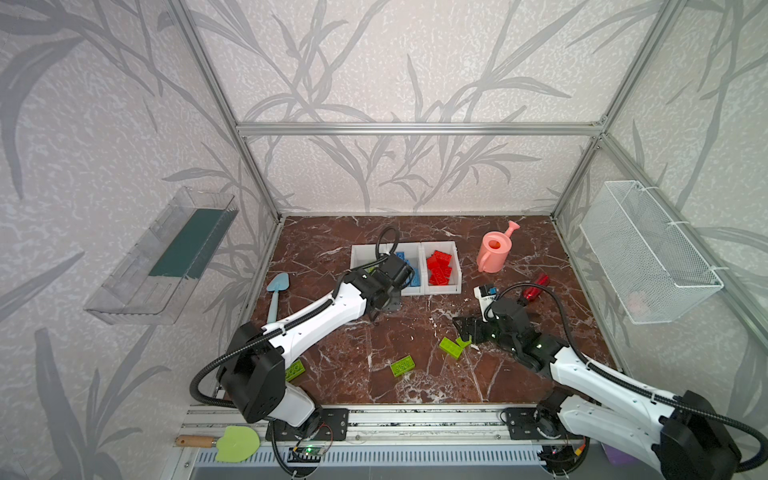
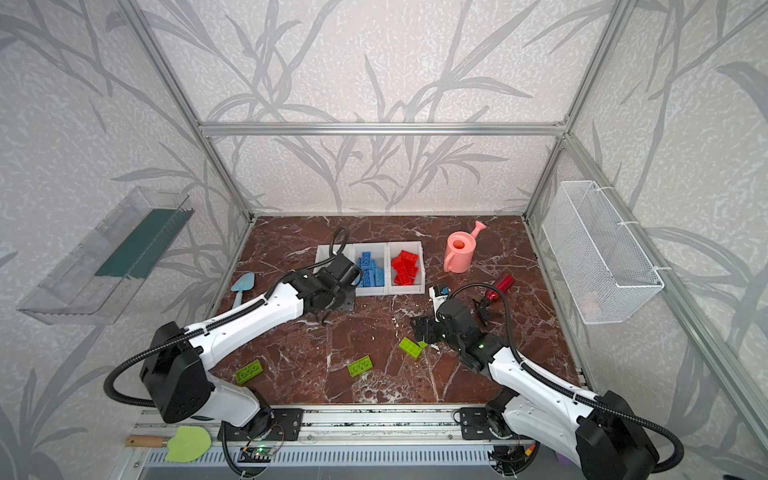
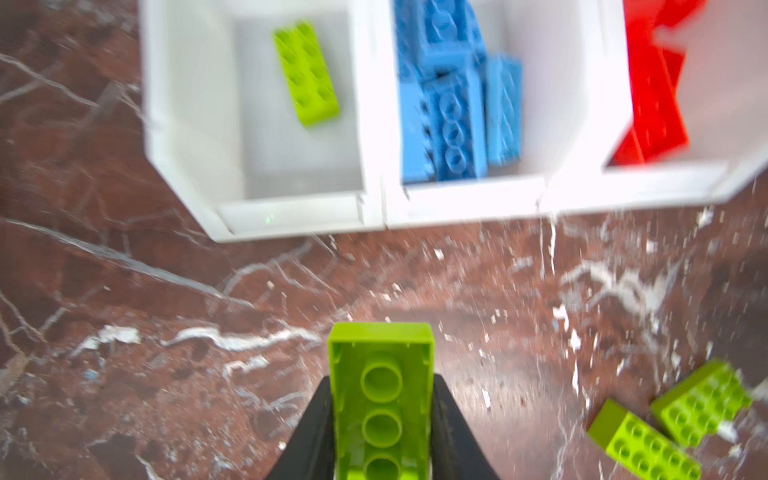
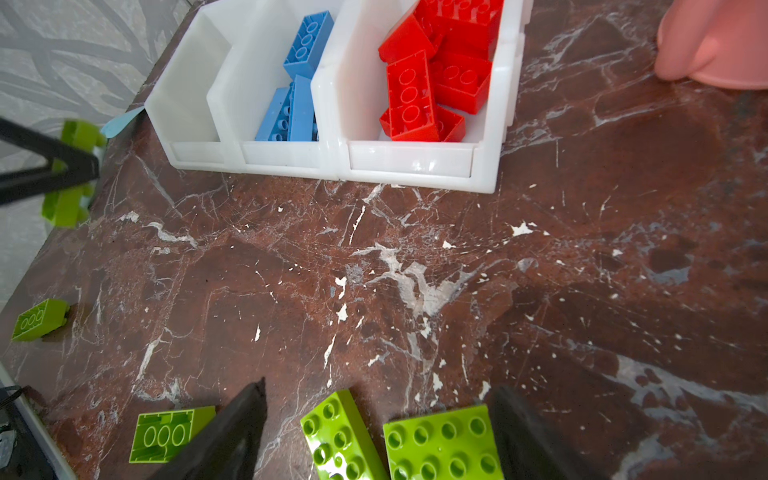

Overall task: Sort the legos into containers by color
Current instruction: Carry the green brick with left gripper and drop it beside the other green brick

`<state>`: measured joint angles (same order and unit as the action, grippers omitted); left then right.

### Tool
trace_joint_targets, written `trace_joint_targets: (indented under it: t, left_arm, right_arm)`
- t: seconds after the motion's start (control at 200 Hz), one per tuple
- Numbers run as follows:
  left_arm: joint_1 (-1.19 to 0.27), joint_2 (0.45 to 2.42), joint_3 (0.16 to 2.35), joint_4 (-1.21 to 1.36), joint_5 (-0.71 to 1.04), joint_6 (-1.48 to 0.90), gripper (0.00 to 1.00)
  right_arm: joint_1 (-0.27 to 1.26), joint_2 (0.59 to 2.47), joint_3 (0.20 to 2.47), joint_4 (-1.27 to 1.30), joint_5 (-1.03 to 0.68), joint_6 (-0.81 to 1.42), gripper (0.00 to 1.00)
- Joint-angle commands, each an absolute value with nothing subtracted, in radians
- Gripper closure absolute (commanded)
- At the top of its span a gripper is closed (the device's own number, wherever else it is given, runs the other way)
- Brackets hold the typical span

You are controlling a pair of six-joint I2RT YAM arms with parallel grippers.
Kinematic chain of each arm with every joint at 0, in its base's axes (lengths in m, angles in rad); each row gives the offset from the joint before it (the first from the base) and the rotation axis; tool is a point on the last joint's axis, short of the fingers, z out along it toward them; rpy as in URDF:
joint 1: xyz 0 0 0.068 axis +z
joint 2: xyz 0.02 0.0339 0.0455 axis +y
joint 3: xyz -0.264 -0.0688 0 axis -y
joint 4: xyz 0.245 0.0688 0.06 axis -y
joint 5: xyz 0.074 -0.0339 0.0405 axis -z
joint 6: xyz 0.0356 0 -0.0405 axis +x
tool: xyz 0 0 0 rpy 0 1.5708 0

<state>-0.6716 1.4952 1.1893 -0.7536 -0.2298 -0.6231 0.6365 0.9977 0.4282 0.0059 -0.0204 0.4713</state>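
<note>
My left gripper [image 3: 381, 380] is shut on a lime green brick [image 3: 380, 361], held hollow side up above the marble floor just in front of the three white containers [image 3: 465, 199]. The left bin holds one green brick [image 3: 305, 72], the middle bin blue bricks [image 3: 453, 120] and the right bin red bricks [image 4: 432, 79]. My right gripper [image 4: 378, 415] is open, low over two green bricks [image 4: 343, 436] [image 4: 442, 444] lying side by side between its fingers. Two more green bricks [image 1: 402, 367] [image 1: 294, 370] lie near the front edge.
A pink watering can [image 1: 494, 249] stands right of the bins. Behind the right arm lies a dark red ribbed piece [image 1: 536, 286]. A blue trowel [image 1: 276, 291] lies at the left wall. A wire basket [image 1: 652, 253] hangs on the right wall.
</note>
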Motion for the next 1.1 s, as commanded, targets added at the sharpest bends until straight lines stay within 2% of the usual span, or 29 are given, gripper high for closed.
trace_joint_targets:
  t: [0.0,0.265,0.795,0.88,1.0,1.095]
  left_arm:
    - [-0.595,1.487,1.253,-0.798,-0.192,-0.558,0.69]
    - [-0.401,1.647,1.401,-0.784,-0.107,-0.531,0.69]
    - [-0.313,1.926,1.660,-0.835,-0.055,-0.490,0.68]
    - [-0.311,1.939,1.675,-0.838,-0.070,-0.485,0.62]
    - [-0.311,1.953,1.692,-0.843,-0.078,-0.477,0.45]
    - [-0.311,1.952,1.709,-0.856,-0.077,-0.483,0.37]
  right_arm:
    - [0.634,1.018,0.412,0.047,-0.039,0.482,0.15]
    - [0.633,1.005,0.400,0.060,-0.040,0.488,0.15]
    - [0.633,1.011,0.396,0.064,-0.026,0.483,0.15]
    - [0.633,1.013,0.396,0.063,-0.022,0.478,0.15]
    - [0.633,1.041,0.400,0.063,-0.015,0.470,0.15]
    - [0.633,1.062,0.411,0.050,-0.017,0.461,0.15]
